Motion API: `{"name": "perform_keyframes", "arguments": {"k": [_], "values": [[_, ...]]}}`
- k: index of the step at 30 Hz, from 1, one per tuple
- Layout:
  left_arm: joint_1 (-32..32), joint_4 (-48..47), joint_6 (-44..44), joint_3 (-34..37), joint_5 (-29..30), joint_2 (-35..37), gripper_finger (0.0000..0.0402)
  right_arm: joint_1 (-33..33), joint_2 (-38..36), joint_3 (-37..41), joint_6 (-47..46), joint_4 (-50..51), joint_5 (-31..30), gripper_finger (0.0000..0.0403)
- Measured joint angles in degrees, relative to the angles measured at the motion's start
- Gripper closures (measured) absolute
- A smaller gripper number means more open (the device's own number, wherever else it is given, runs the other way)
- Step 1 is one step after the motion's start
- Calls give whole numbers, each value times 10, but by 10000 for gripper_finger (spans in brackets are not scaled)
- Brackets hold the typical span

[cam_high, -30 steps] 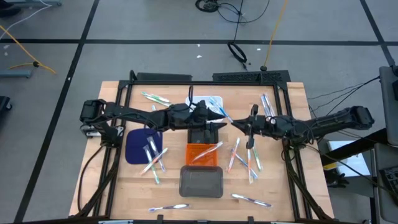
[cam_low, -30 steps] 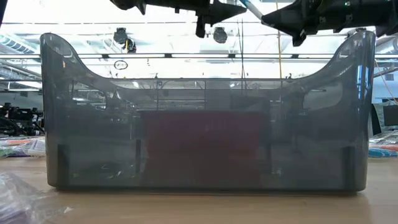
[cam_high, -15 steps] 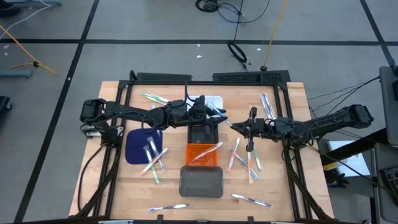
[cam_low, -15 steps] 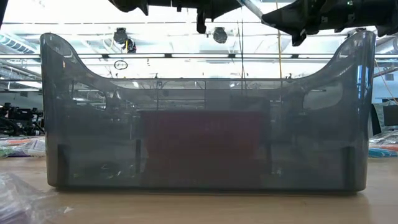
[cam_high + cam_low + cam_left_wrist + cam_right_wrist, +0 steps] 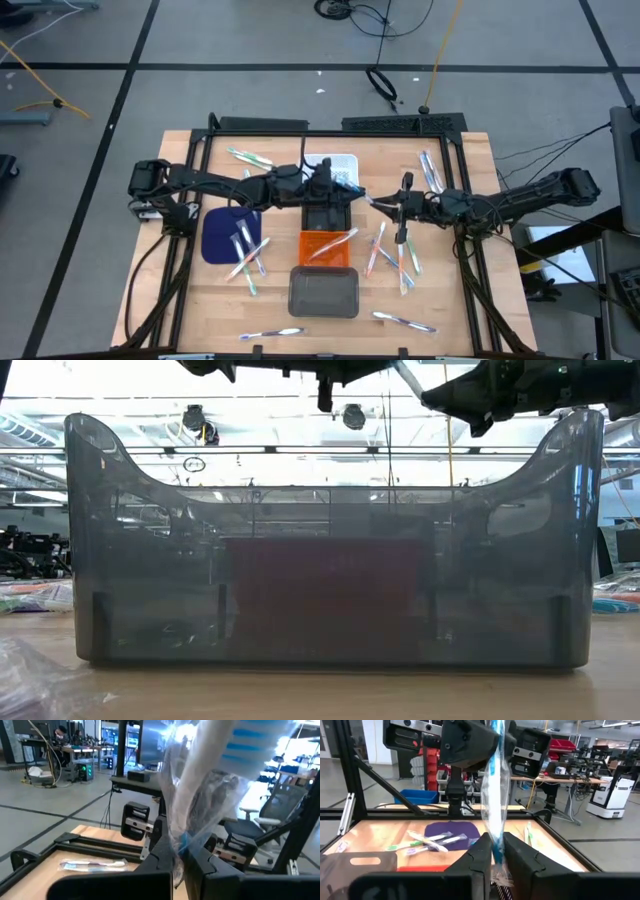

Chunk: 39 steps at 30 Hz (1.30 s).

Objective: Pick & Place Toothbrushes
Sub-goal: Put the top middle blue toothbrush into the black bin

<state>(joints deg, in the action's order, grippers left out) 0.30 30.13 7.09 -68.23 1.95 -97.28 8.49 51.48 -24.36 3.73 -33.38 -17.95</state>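
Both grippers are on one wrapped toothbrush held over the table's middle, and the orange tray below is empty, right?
Not quite. The orange tray is not empty: the high view shows one toothbrush lying across it. The rest holds: the left gripper is shut and the right gripper is starting to open on the same wrapped toothbrush above the table's middle.

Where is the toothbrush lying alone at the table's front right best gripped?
Take the toothbrush at mid-handle, straight from above, fingers across its length: it lies flat on the table, nearly along the front edge, with bare wood on both sides. The left gripper is now shut and the right gripper is starting to open on a wrapped toothbrush.
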Motion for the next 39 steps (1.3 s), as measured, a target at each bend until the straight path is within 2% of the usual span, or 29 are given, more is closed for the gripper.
{"name": "perform_keyframes", "arguments": {"k": [9, 14, 17, 33, 39], "values": [[-13, -142, -6, 1, 7, 65, 397, -3, -2, 0, -10, 21, -3, 314], [-43, -261, 10, 0, 11, 97, 398, -17, -2, 0, -15, 36, -1, 286], [-66, -285, 24, 0, 20, 97, 398, -20, -2, 0, -15, 37, -1, 277], [-203, -403, 162, 0, 11, 89, 398, -22, -2, 0, -50, 40, -1, 284], [-245, -405, 237, 0, 15, 51, 398, -22, -2, 0, -78, 57, 0, 284]]}}
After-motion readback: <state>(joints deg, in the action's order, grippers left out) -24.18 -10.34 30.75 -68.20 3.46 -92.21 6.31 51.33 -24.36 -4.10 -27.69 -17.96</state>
